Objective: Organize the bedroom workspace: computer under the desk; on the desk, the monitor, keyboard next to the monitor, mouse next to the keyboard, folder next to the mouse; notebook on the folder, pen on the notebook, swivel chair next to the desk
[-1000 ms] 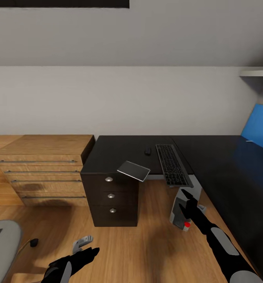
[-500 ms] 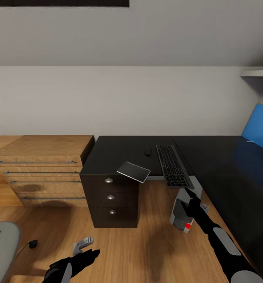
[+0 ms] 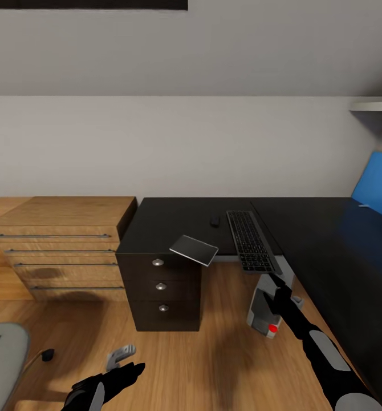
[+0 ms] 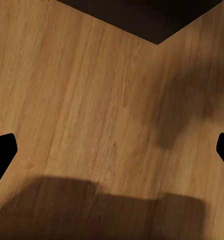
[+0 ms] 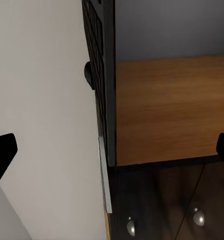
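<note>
Reaching w/ my right gripper (image 3: 273,283), jaws spread wide & empty, I sit just below the near end of the slim dark-keyed, silver-rimmed keyboard (image 3: 250,240), overhanging the black-topped L desk (image 3: 174,220), long axis running straight away, so right arm's nearer.

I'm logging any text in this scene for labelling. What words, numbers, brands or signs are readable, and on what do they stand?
None can be read.
The keyboard has keys too small and blurred for legends.
The computer shows a red dot, no lettering.
The desk drawers are unmarked.
</note>
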Motion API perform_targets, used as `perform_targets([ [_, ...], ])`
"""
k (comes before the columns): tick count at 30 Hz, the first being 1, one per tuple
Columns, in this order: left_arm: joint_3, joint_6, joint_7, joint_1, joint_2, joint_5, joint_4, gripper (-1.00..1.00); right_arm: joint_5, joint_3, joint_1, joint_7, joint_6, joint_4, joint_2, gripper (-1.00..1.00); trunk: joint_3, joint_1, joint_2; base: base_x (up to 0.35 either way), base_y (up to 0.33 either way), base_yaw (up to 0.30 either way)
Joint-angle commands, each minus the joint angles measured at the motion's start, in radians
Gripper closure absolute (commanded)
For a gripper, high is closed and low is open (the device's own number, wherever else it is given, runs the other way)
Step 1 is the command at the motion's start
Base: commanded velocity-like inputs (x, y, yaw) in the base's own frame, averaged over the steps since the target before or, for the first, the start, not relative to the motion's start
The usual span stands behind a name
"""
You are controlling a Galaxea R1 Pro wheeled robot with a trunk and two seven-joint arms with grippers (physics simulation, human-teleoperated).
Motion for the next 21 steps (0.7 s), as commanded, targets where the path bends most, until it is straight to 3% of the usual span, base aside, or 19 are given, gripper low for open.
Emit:
perform_targets([
  [1,0.005,0.007,-0.004,-0.001,-0.001,0.004,-0.001,-1.00,-0.007,-0.002,-0.001,0.000,0.008,0.001,0.000,-1.00,-0.001,0.000,0.000,0.103,0.000,0.000],
  [8,0.005,-0.018,-0.004,-0.001,-0.002,0.004,0.001,-1.00,-0.006,-0.003,-0.001,-0.001,0.008,0.002,0.000,-1.00,-0.001,0.000,0.000,0.143,0.000,0.000],
  [21,0.005,-0.028,-0.005,-0.001,-0.001,0.004,0.001,-1.00,-0.006,-0.003,0.000,-0.001,0.008,0.002,0.000,-1.00,-0.001,0.000,0.000,0.023,-0.021,0.000],
])
